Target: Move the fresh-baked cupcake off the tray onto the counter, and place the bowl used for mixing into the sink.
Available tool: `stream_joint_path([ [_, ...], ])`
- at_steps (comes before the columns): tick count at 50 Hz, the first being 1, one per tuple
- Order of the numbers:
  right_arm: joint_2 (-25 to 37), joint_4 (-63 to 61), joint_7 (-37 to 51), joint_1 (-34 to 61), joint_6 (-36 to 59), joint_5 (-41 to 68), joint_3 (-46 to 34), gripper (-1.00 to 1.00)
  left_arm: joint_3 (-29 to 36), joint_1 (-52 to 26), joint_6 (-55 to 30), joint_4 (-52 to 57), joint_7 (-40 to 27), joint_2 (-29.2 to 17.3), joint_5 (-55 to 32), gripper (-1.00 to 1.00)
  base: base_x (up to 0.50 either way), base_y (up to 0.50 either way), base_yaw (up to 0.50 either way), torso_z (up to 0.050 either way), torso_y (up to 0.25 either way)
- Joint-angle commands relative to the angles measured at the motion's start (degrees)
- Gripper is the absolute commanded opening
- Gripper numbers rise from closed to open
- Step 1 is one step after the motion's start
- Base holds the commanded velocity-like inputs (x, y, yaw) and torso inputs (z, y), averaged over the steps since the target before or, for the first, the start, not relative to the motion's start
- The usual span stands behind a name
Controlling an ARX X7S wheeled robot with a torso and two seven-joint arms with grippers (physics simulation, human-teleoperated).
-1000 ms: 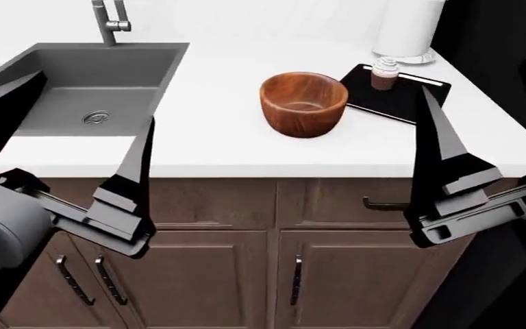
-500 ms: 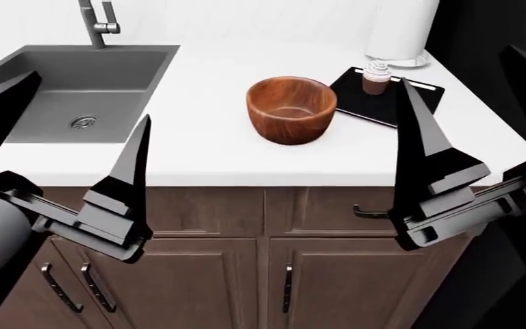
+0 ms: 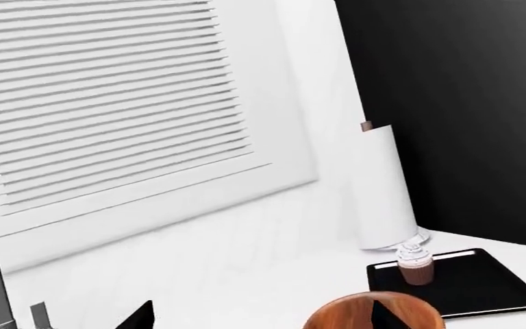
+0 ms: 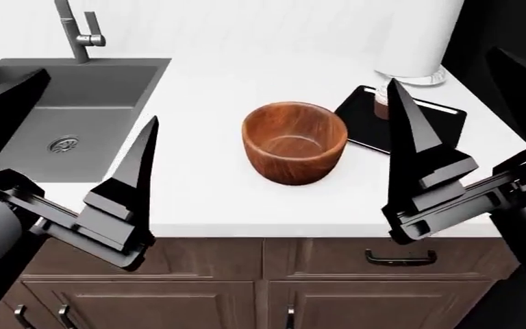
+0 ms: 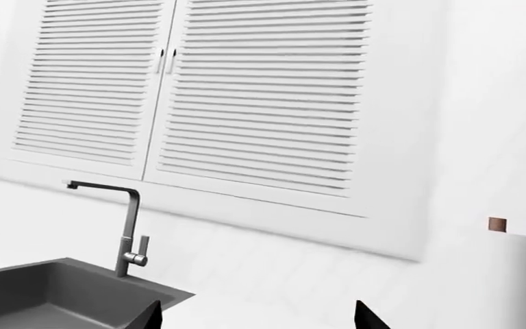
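Nearest the viewer, the left gripper (image 4: 71,151) and the right gripper (image 4: 446,130) hang in front of the brown cabinets (image 4: 263,288), each with its fingers spread wide and nothing between them; neither touches any object. Beyond them lies the white counter (image 4: 199,185). On it, roughly midway between the two grippers, stands the wooden bowl (image 4: 294,142), upright and empty. To the left of the bowl, set into the counter, is the dark grey sink (image 4: 71,123) with its round drain (image 4: 63,144); the steel faucet (image 4: 79,31) rises at its far edge. To the right of the bowl, just beside it, rests the black tray (image 4: 446,123), partly hidden by a right finger. The cupcake (image 3: 416,266) sits on the left part of the tray, near a paper towel roll (image 3: 383,188) standing behind it by the wall.
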Motion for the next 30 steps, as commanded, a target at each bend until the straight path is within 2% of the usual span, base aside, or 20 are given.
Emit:
stream_joint_path([
  [1,-0.1,0.4,-0.8,0.3,0.2,-0.4,-0.9,1.0,0.2,-0.5,0.4,0.2,0.0,-0.6,-1.3,1.0,0.37,-0.01,0.0,0.0,0.0],
  [11,1.5,2.1,-2.9,-0.3,1.2,0.0,-1.4,1.0,1.4,-2.8,-0.8,0.5,2.0,-0.8,-4.5,1.0,0.38,-0.02,0.0,0.0,0.002],
  [20,4.2,5.9,-5.5,2.1,3.4,1.5,-2.4,1.0,2.3,-9.5,-5.0,-0.8,5.0,-1.2,-10.9,1.0,0.38,-0.01,0.0,0.0,0.0],
  [30,5.4,10.7,-7.9,3.7,5.5,0.1,-3.6,1.0,1.5,-12.1,-6.0,-2.3,5.7,-2.1,-13.0,1.0,0.37,-0.01,0.0,0.0,0.001],
])
